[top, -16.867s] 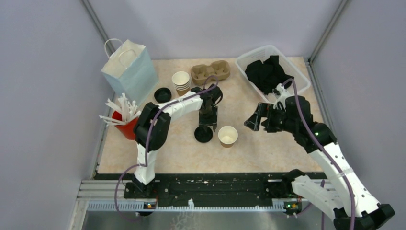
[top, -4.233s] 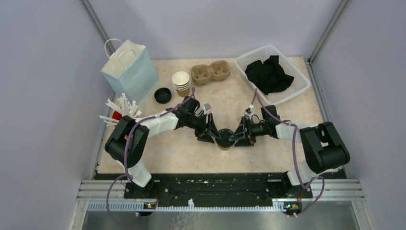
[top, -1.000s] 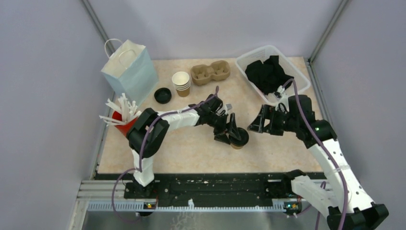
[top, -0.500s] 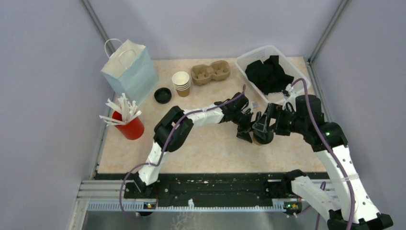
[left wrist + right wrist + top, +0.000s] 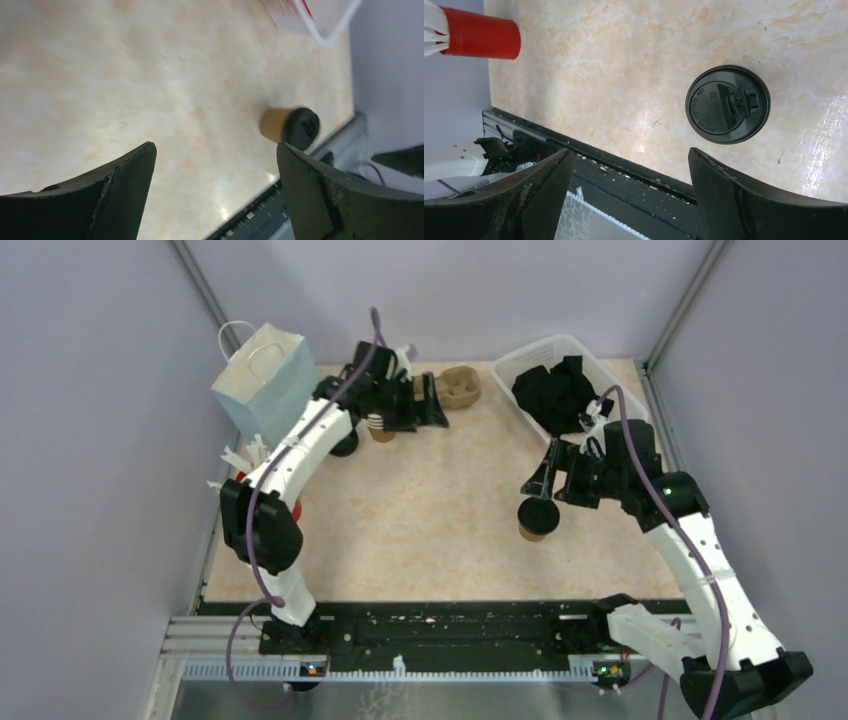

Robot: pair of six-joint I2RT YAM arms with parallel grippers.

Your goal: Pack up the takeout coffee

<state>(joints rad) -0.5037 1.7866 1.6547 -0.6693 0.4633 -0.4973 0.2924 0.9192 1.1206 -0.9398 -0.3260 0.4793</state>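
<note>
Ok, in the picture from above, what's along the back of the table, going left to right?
Blue paper bag → stack of paper cups → cardboard carrier → clear bin of black things. The lidded cup stands nearer, not in that row.

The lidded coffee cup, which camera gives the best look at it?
The right wrist view: the lidded cup is sharp and seen from straight above, its black lid with the moulded markings plain. The top external view shows the cup small, upright on the table. The left wrist view shows the cup distant and blurred.
</note>
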